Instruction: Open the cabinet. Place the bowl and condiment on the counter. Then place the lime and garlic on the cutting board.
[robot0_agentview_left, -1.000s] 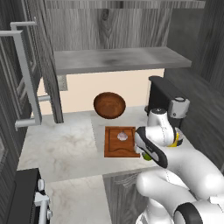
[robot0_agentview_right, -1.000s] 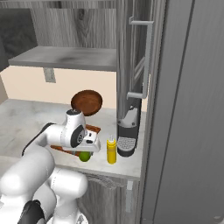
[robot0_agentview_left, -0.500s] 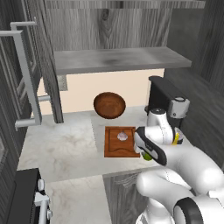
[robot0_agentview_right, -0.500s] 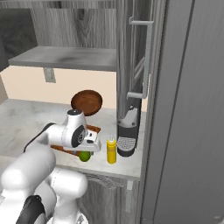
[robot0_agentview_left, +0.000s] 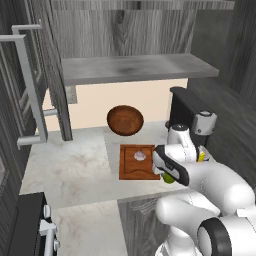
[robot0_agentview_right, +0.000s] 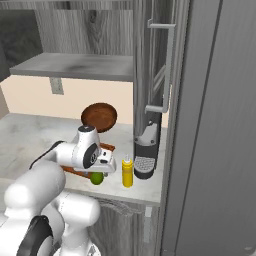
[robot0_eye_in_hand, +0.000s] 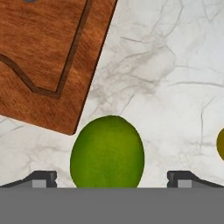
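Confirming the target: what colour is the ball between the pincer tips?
Bright green: the lime, clearest in the hand view.

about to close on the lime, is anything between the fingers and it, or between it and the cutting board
Nothing visible. The lime sits on the counter between the open gripper fingertips, with bare marble either side. The cutting board corner lies just beyond it; the garlic already rests mid-board.
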